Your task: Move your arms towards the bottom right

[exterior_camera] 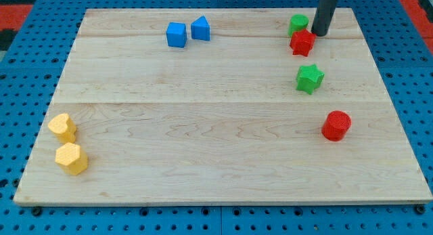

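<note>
1. Fingers do not exist on this arm; whether anything is apart or clamped does not apply, since it ends in a straight dark rod, and my tip [319,34] rests on the worktop at the far right.
2. My tip sits just right of the green block [298,24], whose shape I cannot make out for certain, and just beyond and right of the red star-shaped block [302,42], close to both; contact cannot be told.
3. That rod is dark grey, smooth and round, entering from the view's top edge and leaning slightly.
4. Light wooden worktop [203,147], made of joined planks, lies on a blue perforated base [27,72].
5. Eight small blocks lie on it: two blue, two green, two red, two yellow.
6. Blue pair, far and left of centre: a blue cube-like block [176,34] just beside a blue triangular block [200,28].
7. Green star-shaped block [309,78] lies nearer than the red star, on the right.
8. Red cylinder block [335,125] lies nearer again, at the right, well apart from the rest.
9. Yellow pair, near left: a yellow heart-shaped block [62,127] with a yellow hexagonal block [71,158] just nearer than it.
10. No writing or labels can be read.
</note>
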Available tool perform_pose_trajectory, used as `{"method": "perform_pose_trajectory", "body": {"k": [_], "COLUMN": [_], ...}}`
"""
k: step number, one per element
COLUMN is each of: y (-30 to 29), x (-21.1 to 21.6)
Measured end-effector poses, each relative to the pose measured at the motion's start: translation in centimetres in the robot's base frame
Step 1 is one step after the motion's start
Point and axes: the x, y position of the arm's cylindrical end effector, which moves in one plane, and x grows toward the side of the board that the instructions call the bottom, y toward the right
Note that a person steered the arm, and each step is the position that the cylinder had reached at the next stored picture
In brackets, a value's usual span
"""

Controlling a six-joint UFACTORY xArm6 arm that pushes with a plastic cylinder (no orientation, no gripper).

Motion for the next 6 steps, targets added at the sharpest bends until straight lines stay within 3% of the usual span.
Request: {"method": "perform_pose_trajectory", "body": {"k": [1, 2, 3, 4, 5, 6], "y": [-2.2, 2.2, 12.2, 14.0, 8.1, 3.3], "x": [3.5, 5.2, 12.2, 20.2, 24.9, 26.8]}}
